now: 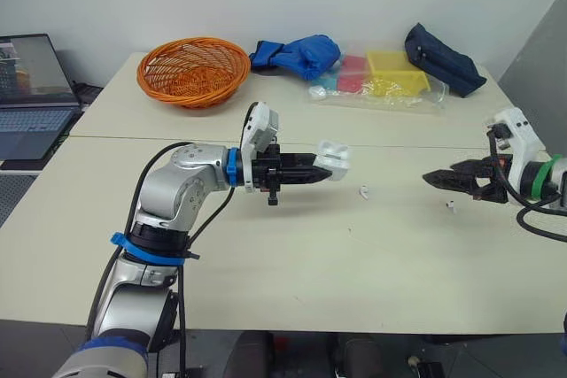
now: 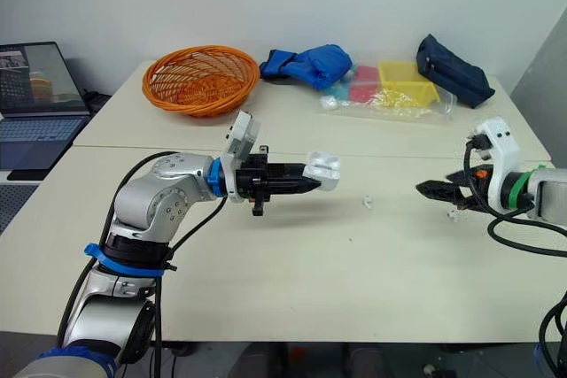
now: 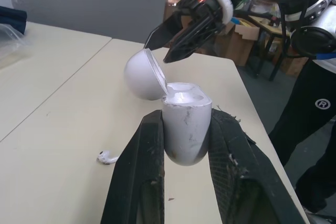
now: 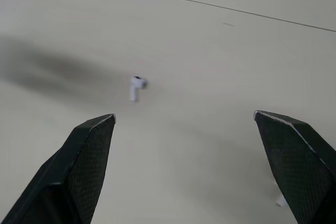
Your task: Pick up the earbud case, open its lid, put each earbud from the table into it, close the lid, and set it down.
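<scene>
My left gripper (image 1: 324,168) is shut on the white earbud case (image 1: 333,158), held above the table's middle with its lid (image 3: 144,74) flipped open; the case body (image 3: 184,124) sits between the two fingers. One white earbud (image 1: 363,190) lies on the table just right of the case. A second earbud (image 1: 451,206) lies farther right, below my right gripper (image 1: 431,179). That gripper hovers low over the table, pointing left, open with nothing between its fingers. In the right wrist view the nearer earbud (image 4: 135,87) lies ahead and the other earbud (image 4: 282,200) beside one finger.
An orange basket (image 1: 193,68) stands at the back left. A blue cloth (image 1: 297,53), a clear bag of coloured boxes (image 1: 381,79) and a dark blue pouch (image 1: 443,59) line the far edge. A laptop (image 1: 31,95) sits off the table's left.
</scene>
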You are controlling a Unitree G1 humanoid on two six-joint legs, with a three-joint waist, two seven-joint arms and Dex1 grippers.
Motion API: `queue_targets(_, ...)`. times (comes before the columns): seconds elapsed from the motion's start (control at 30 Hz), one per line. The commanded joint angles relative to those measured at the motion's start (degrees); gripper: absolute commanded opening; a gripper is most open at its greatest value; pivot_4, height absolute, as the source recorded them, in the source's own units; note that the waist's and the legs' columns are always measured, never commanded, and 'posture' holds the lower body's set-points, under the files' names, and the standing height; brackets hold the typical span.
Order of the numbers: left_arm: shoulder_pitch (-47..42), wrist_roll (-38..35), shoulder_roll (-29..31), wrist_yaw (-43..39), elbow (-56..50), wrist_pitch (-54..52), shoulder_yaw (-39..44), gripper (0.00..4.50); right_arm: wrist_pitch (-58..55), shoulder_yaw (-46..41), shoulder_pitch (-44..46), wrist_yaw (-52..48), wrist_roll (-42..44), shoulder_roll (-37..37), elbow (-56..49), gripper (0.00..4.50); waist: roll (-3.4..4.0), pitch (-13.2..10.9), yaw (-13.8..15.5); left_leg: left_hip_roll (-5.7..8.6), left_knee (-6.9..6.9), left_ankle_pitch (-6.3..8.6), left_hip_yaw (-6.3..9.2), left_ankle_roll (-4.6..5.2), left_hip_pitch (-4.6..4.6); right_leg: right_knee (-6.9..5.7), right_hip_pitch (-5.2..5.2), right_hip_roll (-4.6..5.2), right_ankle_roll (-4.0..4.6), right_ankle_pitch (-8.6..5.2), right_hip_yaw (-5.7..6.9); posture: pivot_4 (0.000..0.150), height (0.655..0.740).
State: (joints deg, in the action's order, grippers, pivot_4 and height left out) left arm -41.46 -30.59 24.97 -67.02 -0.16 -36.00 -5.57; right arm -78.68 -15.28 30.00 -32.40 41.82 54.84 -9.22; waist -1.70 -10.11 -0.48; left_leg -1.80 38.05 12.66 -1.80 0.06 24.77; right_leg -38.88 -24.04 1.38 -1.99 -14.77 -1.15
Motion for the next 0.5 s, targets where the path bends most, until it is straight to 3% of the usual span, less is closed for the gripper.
queue_targets(0.03,1.26,-0.32,-0.52,2.03,-3.62,0.6,-0.02,0.76,6.64,3.05,-1.83,2.75,-6.55,-2.01,6.4,4.43,-0.02,0.01,-0.07,0.0,0.0,-0.01,0.01,0.01,0.0,0.0,0.01,-0.01,-0.06,-0.04,0.01,0.15,0.74)
queue_targets(0.23,4.23,-1.01,0.85,3.36,-7.39,-0.49,-0.4,0.76,16.29,5.81,-3.9,4.48,-14.27,-5.88,15.0,4.43,0.04,-0.02,-0.23,-0.01,-0.04,-0.01,-0.07,0.02,0.0,0.0,-0.06,-0.05,0.02,0.01,-0.11,0.15,0.74)
queue_targets(0.5,3.88,-1.41,0.71,5.16,-8.09,-1.52,-0.3,0.76,22.33,5.49,-5.53,5.65,-18.14,-9.96,17.76,4.43,0.04,-0.02,-0.22,0.0,-0.02,-0.01,-0.01,0.02,-0.01,0.0,0.0,-0.05,-0.12,-0.06,-0.05,0.15,0.74)
